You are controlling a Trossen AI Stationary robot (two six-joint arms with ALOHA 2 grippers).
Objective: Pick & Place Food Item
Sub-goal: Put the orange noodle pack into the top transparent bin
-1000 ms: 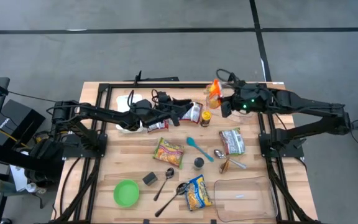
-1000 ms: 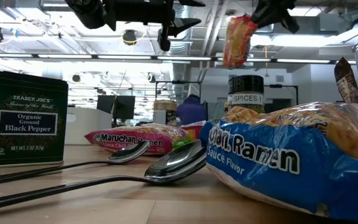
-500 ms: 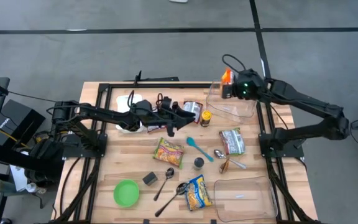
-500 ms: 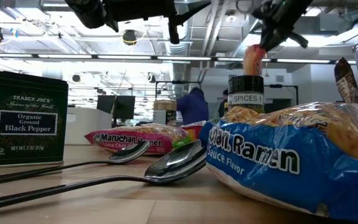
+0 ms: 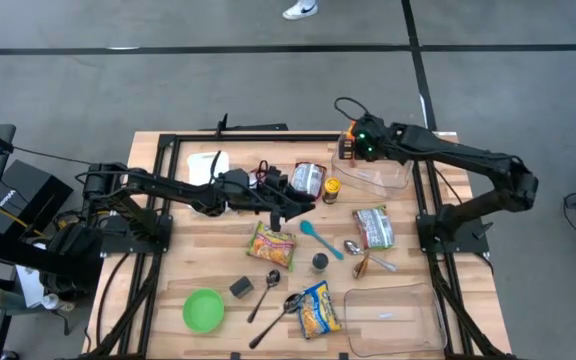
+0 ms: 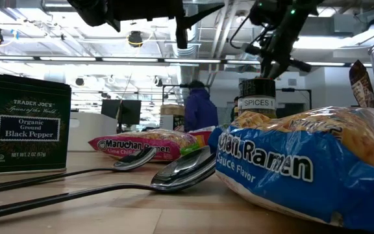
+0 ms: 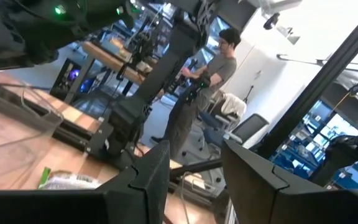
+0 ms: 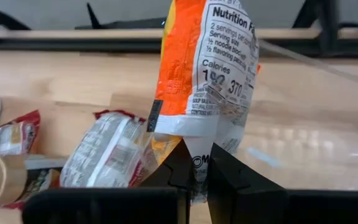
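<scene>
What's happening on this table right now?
The right tool is shut on an orange noodle packet, holding it up at the far side of the table by a clear bin. The left tool is open, holds nothing, and hangs over the table's middle near a packet. More ramen packets, spoons, a green bowl and spice jars lie scattered about.

Bare surface (image 5: pixel 223 255) lies open at the left; ramen packets (image 5: pixel 271 243), spoons (image 5: pixel 268 291) and spice jar (image 5: pixel 320 262) crowd the middle.
</scene>
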